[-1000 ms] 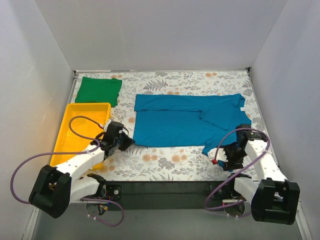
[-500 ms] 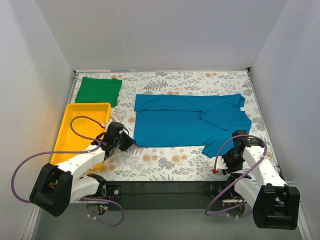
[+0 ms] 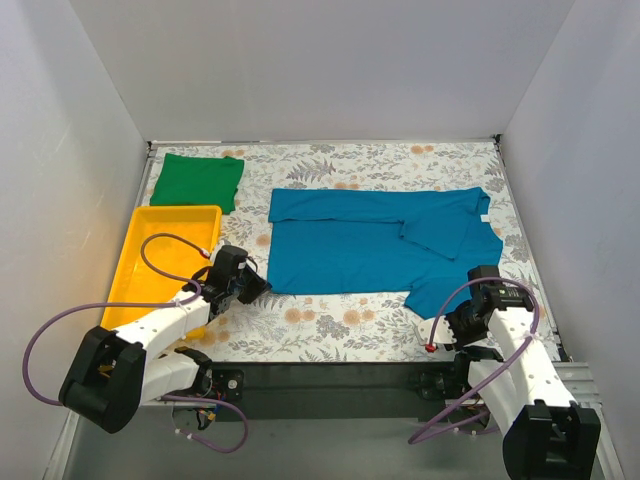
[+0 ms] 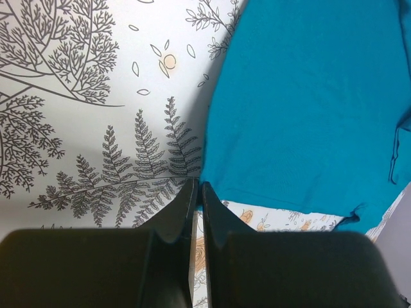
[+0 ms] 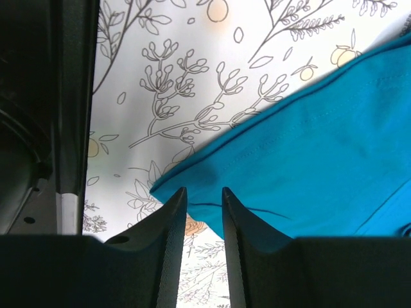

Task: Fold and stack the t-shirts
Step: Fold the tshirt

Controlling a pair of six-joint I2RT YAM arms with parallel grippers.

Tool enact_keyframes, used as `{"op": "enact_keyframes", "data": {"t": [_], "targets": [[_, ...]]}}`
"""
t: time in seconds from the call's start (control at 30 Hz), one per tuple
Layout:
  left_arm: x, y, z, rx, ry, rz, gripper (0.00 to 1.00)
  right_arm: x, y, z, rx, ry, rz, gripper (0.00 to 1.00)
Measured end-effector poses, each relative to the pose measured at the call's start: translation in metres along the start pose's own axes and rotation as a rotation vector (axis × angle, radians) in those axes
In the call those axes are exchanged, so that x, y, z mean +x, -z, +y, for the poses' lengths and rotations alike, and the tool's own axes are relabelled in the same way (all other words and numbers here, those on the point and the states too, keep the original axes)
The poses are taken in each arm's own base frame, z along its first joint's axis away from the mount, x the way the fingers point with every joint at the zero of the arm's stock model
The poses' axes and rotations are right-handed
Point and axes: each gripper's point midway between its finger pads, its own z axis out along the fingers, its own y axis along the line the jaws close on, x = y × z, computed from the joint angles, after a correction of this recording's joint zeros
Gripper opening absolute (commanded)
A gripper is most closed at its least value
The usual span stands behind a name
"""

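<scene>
The teal-blue t-shirt point(image 3: 370, 240) lies spread flat mid-table, one sleeve folded in at its right. The green t-shirt point(image 3: 197, 180) lies folded at the far left. My left gripper point(image 3: 255, 287) sits at the teal shirt's near-left corner. In the left wrist view its jaws point(image 4: 198, 186) are closed on that corner of the cloth point(image 4: 302, 109). My right gripper point(image 3: 447, 318) is at the shirt's near-right corner. In the right wrist view it point(image 5: 204, 190) is open, with the cloth's corner point(image 5: 321, 160) lying between and under the tips.
A yellow plastic tray point(image 3: 150, 215) stands at the left, just beyond the left arm. White walls close the table on three sides. The table's black front edge point(image 5: 38, 160) shows left of the right gripper.
The right arm has drawn back toward the near edge, its gripper staying at the shirt's near-right corner. The left gripper has barely moved. The shirts lie as before.
</scene>
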Motion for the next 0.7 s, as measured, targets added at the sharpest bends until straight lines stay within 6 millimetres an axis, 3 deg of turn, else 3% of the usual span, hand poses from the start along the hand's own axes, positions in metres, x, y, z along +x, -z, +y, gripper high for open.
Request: {"op": "enact_keyframes", "data": {"t": [0.3, 0.57, 0.7], "targets": [[0.001, 0.000, 0.001, 0.000, 0.000, 0.002, 0.00, 0.001, -0.009, 0.007, -0.042, -0.014, -0.009, 0.35], [0.003, 0.000, 0.002, 0.000, 0.000, 0.009, 0.00, 0.003, -0.012, 0.011, -0.086, -0.016, -0.013, 0.44], [0.003, 0.000, 0.002, 0.001, 0.000, 0.011, 0.00, 0.004, -0.013, 0.008, -0.106, -0.027, -0.022, 0.39]]}}
